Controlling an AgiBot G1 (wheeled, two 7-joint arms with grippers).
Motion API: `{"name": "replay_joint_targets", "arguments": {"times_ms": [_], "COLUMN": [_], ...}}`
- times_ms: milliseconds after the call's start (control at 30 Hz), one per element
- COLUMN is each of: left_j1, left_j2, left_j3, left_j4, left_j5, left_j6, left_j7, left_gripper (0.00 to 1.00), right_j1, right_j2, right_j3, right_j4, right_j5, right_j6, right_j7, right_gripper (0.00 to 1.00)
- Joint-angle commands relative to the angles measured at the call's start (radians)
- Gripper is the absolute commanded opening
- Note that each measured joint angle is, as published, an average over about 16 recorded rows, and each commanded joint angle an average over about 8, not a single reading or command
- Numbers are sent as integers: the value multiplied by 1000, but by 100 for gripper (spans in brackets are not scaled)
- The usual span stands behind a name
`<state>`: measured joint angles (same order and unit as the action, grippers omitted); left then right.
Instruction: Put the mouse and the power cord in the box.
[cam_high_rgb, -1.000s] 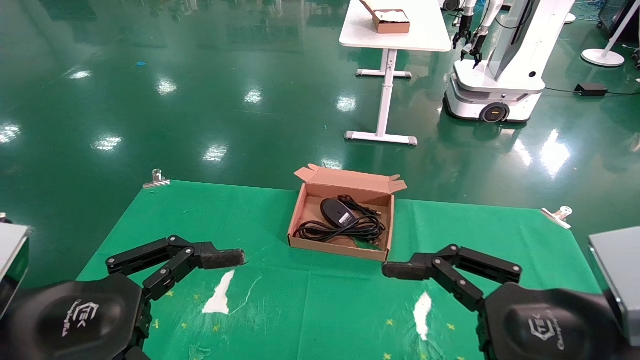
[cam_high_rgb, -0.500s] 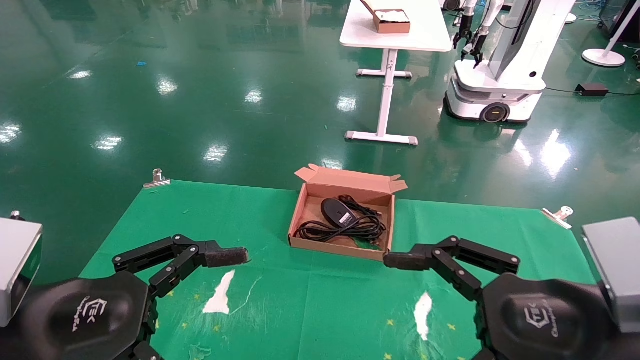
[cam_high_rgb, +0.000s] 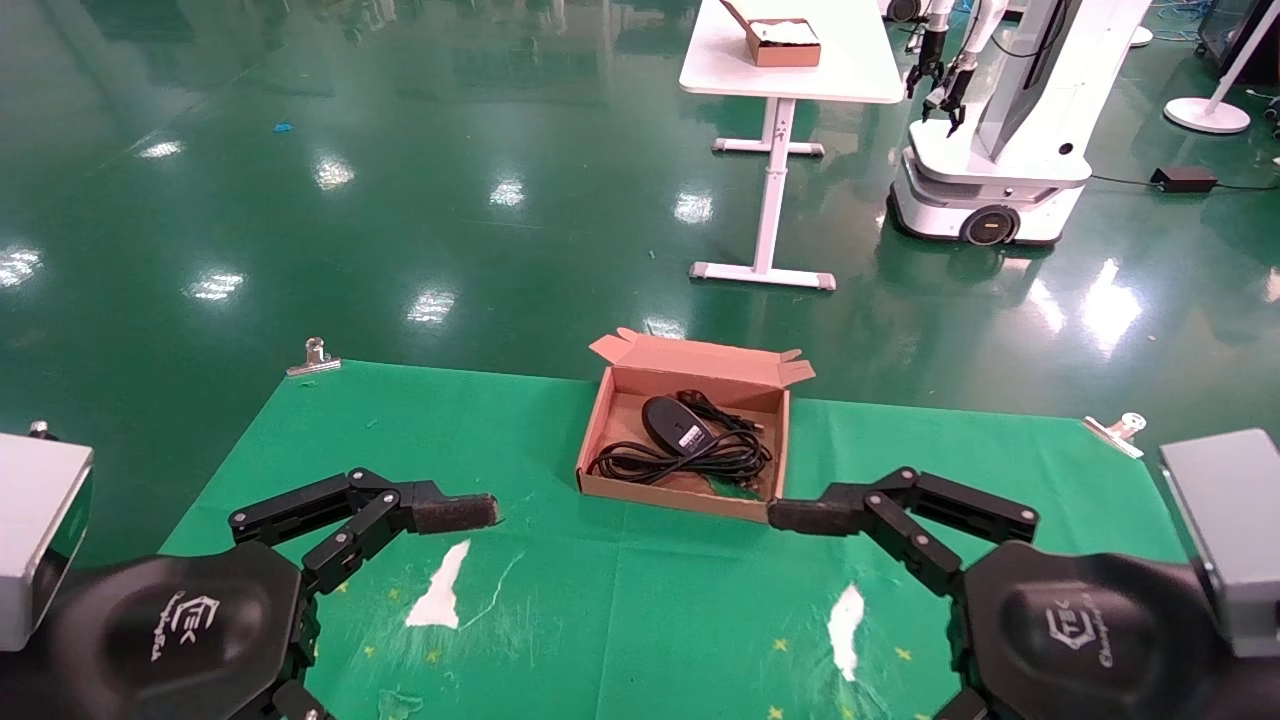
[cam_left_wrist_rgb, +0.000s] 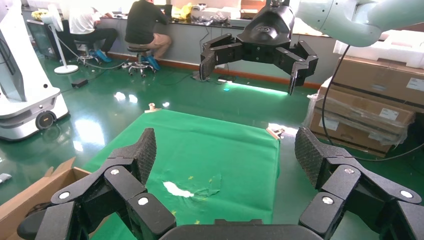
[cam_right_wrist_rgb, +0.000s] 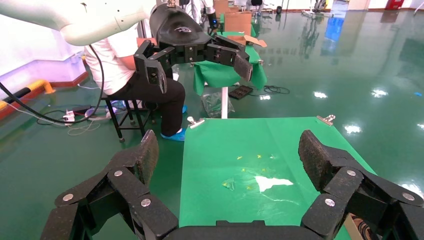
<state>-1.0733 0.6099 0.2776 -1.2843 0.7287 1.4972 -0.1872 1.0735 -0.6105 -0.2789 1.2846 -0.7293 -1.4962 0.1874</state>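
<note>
Mouse (cam_high_rgb: 676, 424) lying inside box (cam_high_rgb: 596, 437) on top of power cord (cam_high_rgb: 700, 460), long way slanting w/ cable end toward near right, L gripper (cam_high_rgb: 455, 513) & R gripper (cam_high_rgb: 805, 516) both hanging over green cloth (cam_high_rgb: 620, 610) near box, fingers spread wide, holding nothing

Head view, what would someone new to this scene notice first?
Probably the box at the far middle of the green cloth, with the mouse lying on the coiled power cord inside it. Next, the two big black grippers low in front: the left gripper and right gripper, both open, facing each other on either side of the box.
</note>
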Motion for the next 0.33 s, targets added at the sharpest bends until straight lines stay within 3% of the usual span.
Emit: {"name": "replay_joint_targets", "arguments": {"times_ms": [33, 333], "left_j1": [0, -1], "left_j2": [0, 1], "left_j3": [0, 1], "left_j4": [0, 1], "left_j5": [0, 1], "left_j6": [0, -1], "left_j7": [0, 0], "left_gripper": [100, 100], "right_j1": [0, 1], "right_j2": [0, -1], "right_j3": [0, -1], "right_j4": [0, -1], "right_j5": [0, -1], "right_j6": [0, 1], "right_j7": [0, -1], "right_gripper": [100, 100]}}
